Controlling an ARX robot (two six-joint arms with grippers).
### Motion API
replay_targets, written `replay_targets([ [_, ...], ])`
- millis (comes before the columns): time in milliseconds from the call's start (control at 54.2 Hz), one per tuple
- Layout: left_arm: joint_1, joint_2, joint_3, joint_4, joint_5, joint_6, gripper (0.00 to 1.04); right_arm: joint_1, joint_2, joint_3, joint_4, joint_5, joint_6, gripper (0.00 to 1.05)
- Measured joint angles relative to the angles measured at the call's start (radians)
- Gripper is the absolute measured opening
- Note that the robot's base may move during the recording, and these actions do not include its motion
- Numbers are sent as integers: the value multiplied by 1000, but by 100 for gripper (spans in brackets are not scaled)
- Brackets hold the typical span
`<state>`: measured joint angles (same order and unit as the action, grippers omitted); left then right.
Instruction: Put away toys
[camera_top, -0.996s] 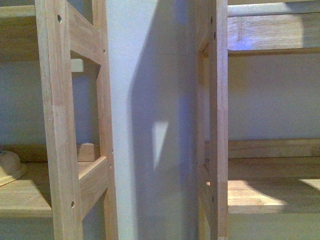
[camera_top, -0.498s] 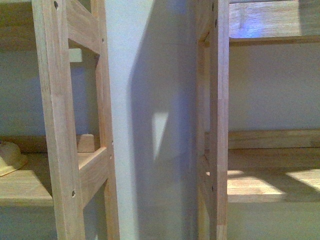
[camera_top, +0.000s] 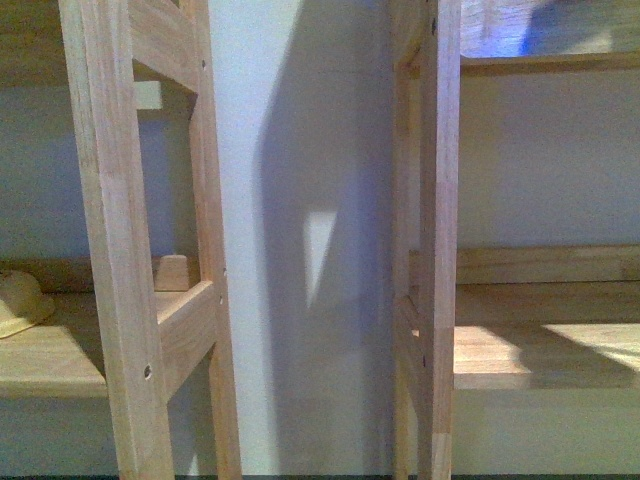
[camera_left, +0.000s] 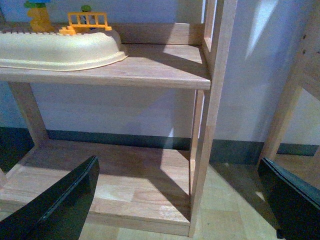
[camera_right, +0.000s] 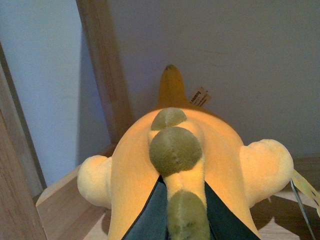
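Between my right gripper's (camera_right: 172, 220) dark fingers sits the plush toy (camera_right: 180, 165), pinched along its ridged back above a wooden shelf (camera_right: 65, 205). It looks light, soft and squashy, so I judge a deep mid-body pinch safest. My left gripper (camera_left: 175, 195) hangs wide, holding nothing.

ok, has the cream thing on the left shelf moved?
No. The cream thing keeps its spot on the shelf, same gap to the wooden block; all three rose in frame together, so the camera shifted.
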<state>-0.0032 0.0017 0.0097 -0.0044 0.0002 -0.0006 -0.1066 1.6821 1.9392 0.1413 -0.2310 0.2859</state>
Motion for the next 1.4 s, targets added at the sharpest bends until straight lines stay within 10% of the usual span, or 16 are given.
replay_targets([
  [1052,0,0,0,0,0,0,99,152,75,46,20,106,36,6],
  [1402,0,0,0,0,0,0,99,135,64,34,8,97,32,55],
])
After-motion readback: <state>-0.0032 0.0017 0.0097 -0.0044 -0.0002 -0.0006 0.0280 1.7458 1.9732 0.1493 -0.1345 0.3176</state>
